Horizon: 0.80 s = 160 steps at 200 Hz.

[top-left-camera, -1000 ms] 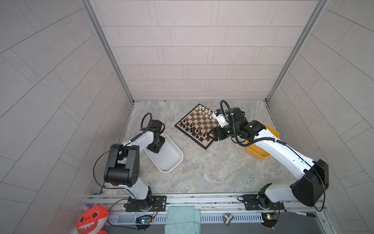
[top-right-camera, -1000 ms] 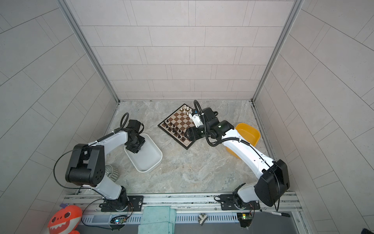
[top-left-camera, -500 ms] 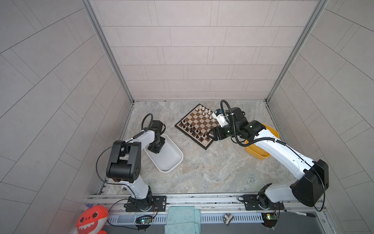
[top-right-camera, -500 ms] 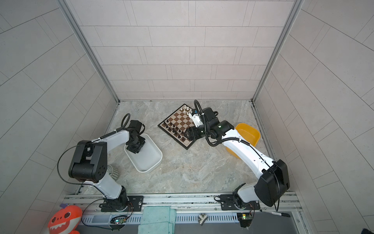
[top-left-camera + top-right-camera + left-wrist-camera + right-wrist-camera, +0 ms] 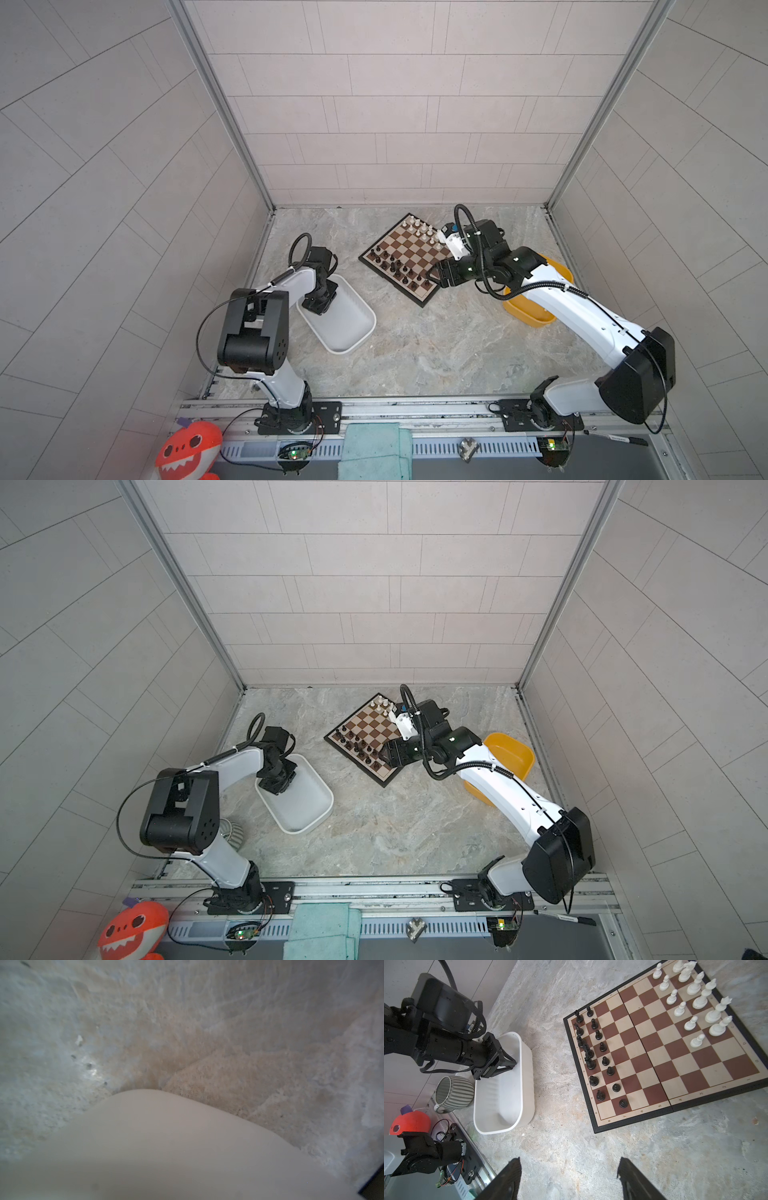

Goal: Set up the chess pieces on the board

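Note:
The board (image 5: 409,254) (image 5: 371,730) (image 5: 675,1053) lies tilted on the marble floor. Black chess pieces (image 5: 395,268) (image 5: 593,1051) stand in two rows on one side and white chess pieces (image 5: 419,229) (image 5: 695,999) on the opposite side. My right gripper (image 5: 436,274) (image 5: 569,1165) hovers open over the floor by the board's near corner, with nothing between its fingers. My left gripper (image 5: 318,305) (image 5: 513,1063) reaches down into one end of the white tub (image 5: 349,328) (image 5: 166,1147). Its fingertips stand close together, and what lies between them is hidden.
A yellow tub (image 5: 524,312) (image 5: 508,754) sits under the right arm, to the right of the board. A grey ribbed cup (image 5: 454,1093) (image 5: 232,831) stands by the left arm's base. A red toy (image 5: 187,449) lies at the front rail. Tiled walls close in three sides.
The left gripper has sunk slightly into the white tub's end and its fingers have drawn closer together. The right arm has hardly moved.

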Motion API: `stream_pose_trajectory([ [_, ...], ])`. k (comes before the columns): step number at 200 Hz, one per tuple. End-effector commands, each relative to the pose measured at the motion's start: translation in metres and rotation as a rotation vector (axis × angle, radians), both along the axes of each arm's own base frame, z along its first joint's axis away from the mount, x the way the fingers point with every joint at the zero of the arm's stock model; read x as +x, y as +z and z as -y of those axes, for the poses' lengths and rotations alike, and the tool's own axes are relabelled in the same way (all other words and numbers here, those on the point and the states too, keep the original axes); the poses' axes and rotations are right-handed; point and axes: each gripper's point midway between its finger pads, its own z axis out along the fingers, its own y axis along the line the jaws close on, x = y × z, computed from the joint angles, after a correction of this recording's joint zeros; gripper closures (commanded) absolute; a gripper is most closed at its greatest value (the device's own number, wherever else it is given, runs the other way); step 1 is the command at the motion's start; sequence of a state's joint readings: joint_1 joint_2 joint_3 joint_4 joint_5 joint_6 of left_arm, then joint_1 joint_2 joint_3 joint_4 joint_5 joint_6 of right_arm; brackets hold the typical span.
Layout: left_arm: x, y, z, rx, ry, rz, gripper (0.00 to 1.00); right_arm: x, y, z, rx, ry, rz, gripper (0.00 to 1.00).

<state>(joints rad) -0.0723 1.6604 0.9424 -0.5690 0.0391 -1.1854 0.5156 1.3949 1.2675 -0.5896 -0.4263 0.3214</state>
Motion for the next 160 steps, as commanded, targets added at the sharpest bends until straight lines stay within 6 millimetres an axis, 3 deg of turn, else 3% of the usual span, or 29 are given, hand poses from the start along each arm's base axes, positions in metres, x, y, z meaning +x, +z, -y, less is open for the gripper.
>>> stream_pose_trajectory([
  [1,0.013,0.022,0.014,-0.043,-0.175,0.066,0.78,0.001,0.009,0.005,0.039,-0.032,0.012,0.25],
  [20,0.026,0.053,0.042,-0.07,-0.445,0.12,0.81,0.008,0.019,0.015,0.1,-0.099,0.028,0.25],
  [44,0.026,0.093,0.078,-0.023,-0.784,0.188,0.81,0.018,0.029,0.031,0.177,-0.179,0.022,0.26],
  [88,0.034,0.156,0.151,0.144,-1.307,0.409,0.82,0.031,0.04,0.054,0.292,-0.307,0.013,0.27],
  [121,0.035,0.182,0.216,0.151,-1.638,0.67,0.82,0.03,0.047,0.057,0.339,-0.315,0.006,0.27],
  [160,0.005,0.188,0.269,0.179,-2.013,0.954,0.84,0.018,0.036,0.04,0.326,-0.21,-0.091,0.32],
])
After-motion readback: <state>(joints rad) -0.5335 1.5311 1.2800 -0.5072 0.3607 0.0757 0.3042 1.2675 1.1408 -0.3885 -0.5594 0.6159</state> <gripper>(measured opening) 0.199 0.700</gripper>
